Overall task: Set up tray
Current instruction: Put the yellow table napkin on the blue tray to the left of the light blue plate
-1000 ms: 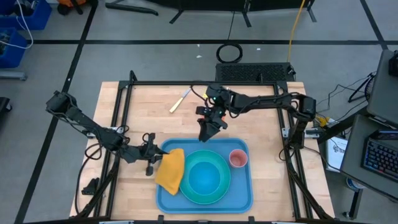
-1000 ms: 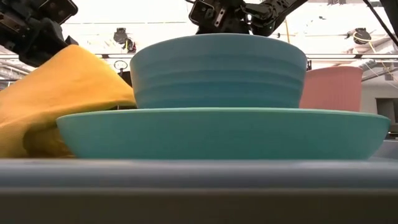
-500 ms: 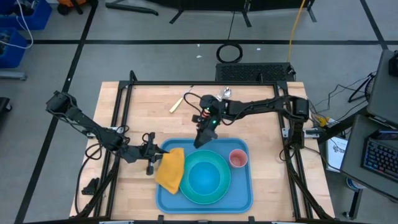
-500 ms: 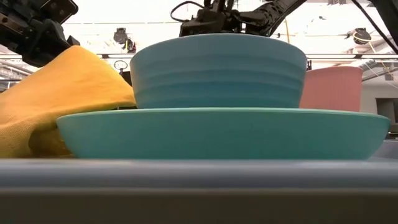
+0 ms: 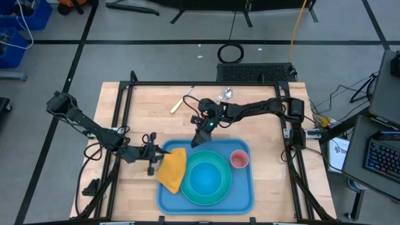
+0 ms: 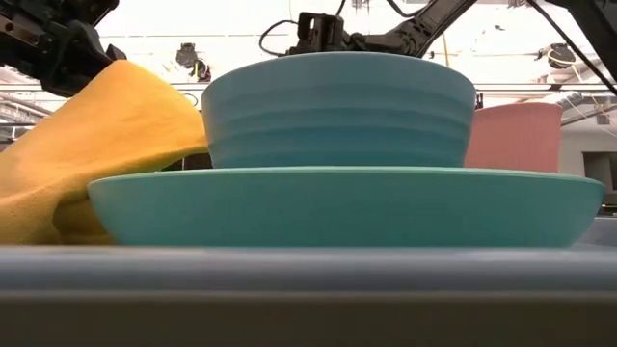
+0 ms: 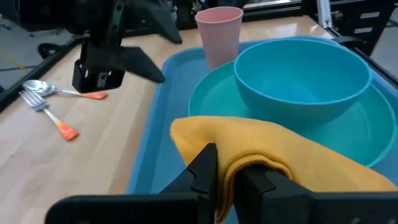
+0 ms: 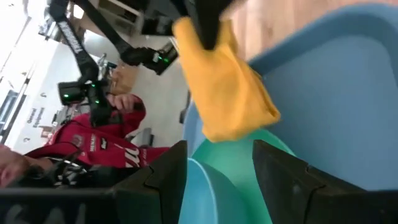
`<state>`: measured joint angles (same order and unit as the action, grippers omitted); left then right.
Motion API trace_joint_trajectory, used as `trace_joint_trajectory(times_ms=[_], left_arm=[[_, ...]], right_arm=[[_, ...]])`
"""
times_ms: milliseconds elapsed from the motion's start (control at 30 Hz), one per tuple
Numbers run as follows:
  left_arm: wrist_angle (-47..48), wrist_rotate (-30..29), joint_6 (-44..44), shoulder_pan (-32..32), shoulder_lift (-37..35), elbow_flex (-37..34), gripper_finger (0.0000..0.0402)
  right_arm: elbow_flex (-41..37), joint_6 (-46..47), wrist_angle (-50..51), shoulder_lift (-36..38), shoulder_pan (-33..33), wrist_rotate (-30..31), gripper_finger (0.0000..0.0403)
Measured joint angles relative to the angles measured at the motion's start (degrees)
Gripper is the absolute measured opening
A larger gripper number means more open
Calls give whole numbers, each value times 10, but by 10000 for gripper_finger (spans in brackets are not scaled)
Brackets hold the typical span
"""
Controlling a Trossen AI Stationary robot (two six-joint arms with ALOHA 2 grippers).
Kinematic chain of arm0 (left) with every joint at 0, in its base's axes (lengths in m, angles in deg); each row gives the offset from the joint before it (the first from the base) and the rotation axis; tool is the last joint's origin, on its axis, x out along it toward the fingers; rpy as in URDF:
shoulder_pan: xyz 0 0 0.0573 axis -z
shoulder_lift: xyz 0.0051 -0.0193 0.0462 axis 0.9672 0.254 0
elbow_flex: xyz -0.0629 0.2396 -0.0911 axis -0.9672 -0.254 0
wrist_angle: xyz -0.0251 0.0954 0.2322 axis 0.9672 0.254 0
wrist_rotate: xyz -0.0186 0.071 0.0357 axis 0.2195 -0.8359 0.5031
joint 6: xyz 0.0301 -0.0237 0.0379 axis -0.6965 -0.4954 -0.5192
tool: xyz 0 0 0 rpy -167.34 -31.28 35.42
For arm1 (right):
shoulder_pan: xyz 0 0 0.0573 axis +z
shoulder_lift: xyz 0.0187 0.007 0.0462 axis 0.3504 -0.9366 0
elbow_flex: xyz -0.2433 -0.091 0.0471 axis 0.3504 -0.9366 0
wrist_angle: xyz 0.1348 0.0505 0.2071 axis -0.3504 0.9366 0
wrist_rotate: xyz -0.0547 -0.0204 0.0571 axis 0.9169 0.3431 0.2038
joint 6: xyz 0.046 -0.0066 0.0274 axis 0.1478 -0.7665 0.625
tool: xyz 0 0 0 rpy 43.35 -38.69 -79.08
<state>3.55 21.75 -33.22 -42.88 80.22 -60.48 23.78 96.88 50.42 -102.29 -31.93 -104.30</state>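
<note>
The blue tray (image 5: 240, 187) lies at the table's near middle. On it are a turquoise plate (image 5: 220, 190) with a turquoise bowl (image 5: 206, 177) inside, and a pink cup (image 5: 239, 159). A yellow napkin (image 5: 172, 170) lies over the tray's left rim and the plate's left edge. My left gripper (image 5: 159, 156) is at the napkin's left side, shut on it. My right gripper (image 5: 199, 139) hovers open over the tray's far-left part, its fingers (image 8: 163, 180) partly apart with nothing between them. My left gripper pinches the napkin's left edge (image 7: 231, 163) between its two fingers, a thick folded part. It comes in about level from the table's left. The held edge is raised (image 6: 120, 77), and the rest slopes down onto the plate's rim (image 7: 205, 102) and the tray.
A spoon (image 7: 37, 87) and a fork (image 7: 46, 112) with orange handles lie on the bare wood beyond the tray's far edge, and a pale utensil (image 5: 179, 102) lies farther left. A person in red (image 8: 81, 155) shows beyond the table. Black frame rails border the table.
My right gripper has moved toward the table's near-left, from over the bare wood to the tray's far-left part, staying open. The left arm and the napkin have kept about the same place.
</note>
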Motion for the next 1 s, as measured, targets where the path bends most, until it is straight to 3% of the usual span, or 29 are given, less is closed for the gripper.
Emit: trace_joint_trajectory(times_ms=[467, 1000], left_arm=[[-15, -8, -35, 0, 0, 0, 37], [-25, -8, -53, -1, 0, 0, 37]], right_arm=[[0, 32, -41, -28, 14, -12, 171], [1, 62, -94, -59, 13, 23, 172]])
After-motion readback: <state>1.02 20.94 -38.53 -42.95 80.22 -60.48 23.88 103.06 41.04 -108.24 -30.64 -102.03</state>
